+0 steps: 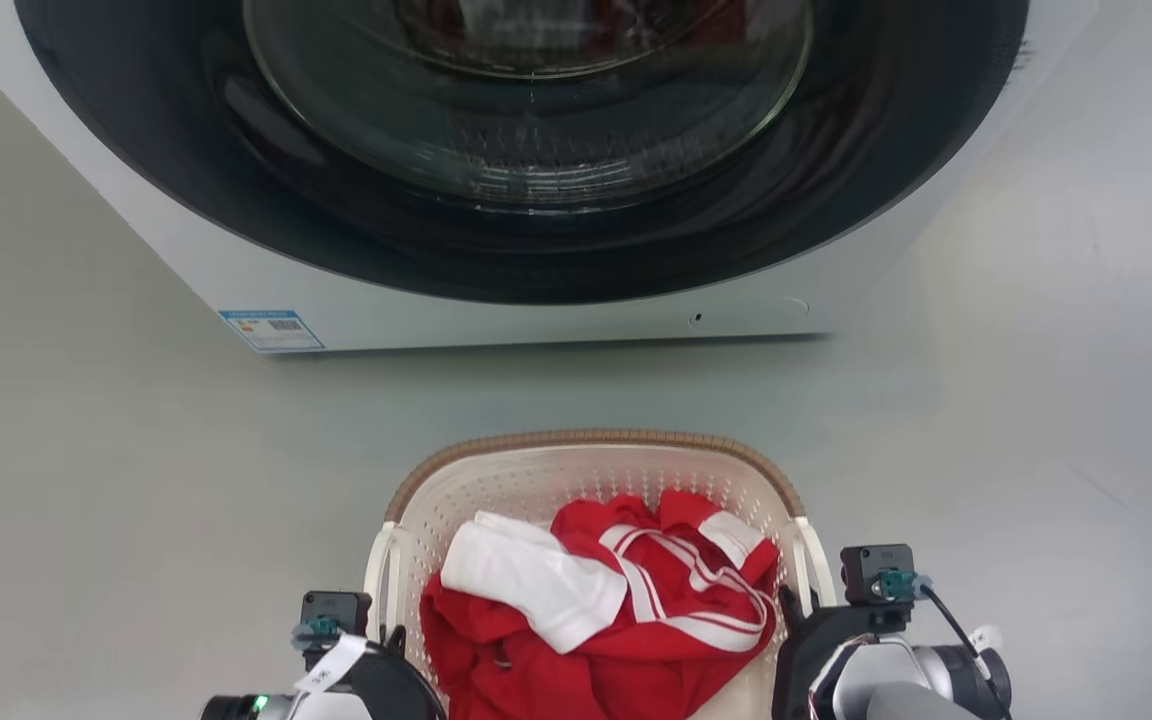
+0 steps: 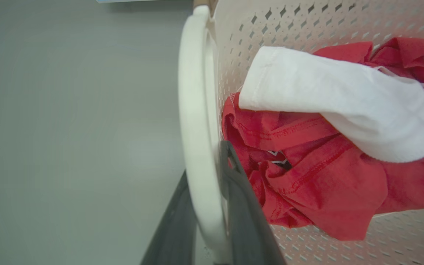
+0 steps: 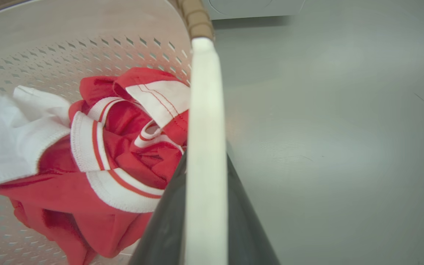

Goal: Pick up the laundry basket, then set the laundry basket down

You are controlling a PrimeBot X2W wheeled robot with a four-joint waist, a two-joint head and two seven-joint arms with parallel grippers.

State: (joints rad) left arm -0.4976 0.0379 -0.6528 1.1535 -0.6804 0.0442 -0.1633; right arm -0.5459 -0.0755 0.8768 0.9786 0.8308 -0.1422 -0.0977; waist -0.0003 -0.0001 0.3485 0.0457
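Observation:
The laundry basket [image 1: 536, 478] is cream-white and perforated, with a brown woven-look rim [image 1: 591, 438]. It sits low and central in the head view, in front of the washer, and I cannot tell whether it touches the floor. Red clothes [image 1: 636, 640] and a white garment [image 1: 526, 585] lie inside. My left gripper [image 1: 391, 638] is shut on the basket's left handle [image 2: 193, 121], one dark finger [image 2: 247, 217] inside and one outside. My right gripper [image 1: 791, 605] is likewise shut on the right handle [image 3: 204, 110], which runs between its dark fingers [image 3: 162, 228].
A white front-loading washing machine [image 1: 536, 325] with a dark round glass door [image 1: 526, 110] stands just beyond the basket. A blue label [image 1: 271, 330] marks its lower left corner. Grey floor [image 1: 86, 500] spreads to both sides.

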